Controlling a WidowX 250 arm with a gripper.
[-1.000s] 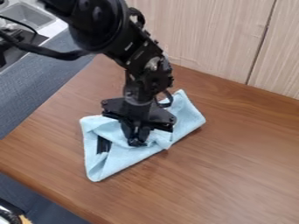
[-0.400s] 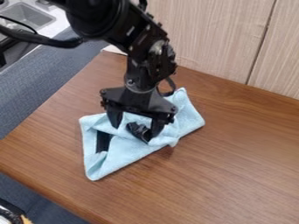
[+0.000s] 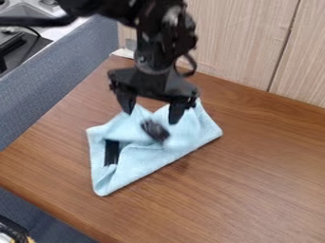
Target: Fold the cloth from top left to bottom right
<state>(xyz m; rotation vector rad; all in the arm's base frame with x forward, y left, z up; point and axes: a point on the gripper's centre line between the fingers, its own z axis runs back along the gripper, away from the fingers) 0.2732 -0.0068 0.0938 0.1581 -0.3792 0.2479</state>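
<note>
The gripper [image 3: 151,112] hangs over the upper edge of the cloth, its two fingers spread wide and pointing down, with no cloth pinched between them. The light blue cloth [image 3: 143,159] lies folded and rumpled on the table, its long lower edge slanting from bottom left to the right corner. Near its left side a black strip [image 3: 111,153] shows in an opening between folds. A blurred dark piece [image 3: 155,131] appears just below the fingers against the cloth; I cannot tell whether it rests on it.
The brown wooden table [image 3: 254,175] extends right of and below the cloth. A pale wood-grain panel [image 3: 234,42] stands along its back edge. Beyond the left edge are a blue-grey surface [image 3: 57,85] and a sink [image 3: 28,14]. Dark cables [image 3: 11,230] show at bottom left.
My gripper has opened and risen from the cloth toward the top of the view. The cloth's upper middle now shows, with raised peaks. The dark piece has shifted upward.
</note>
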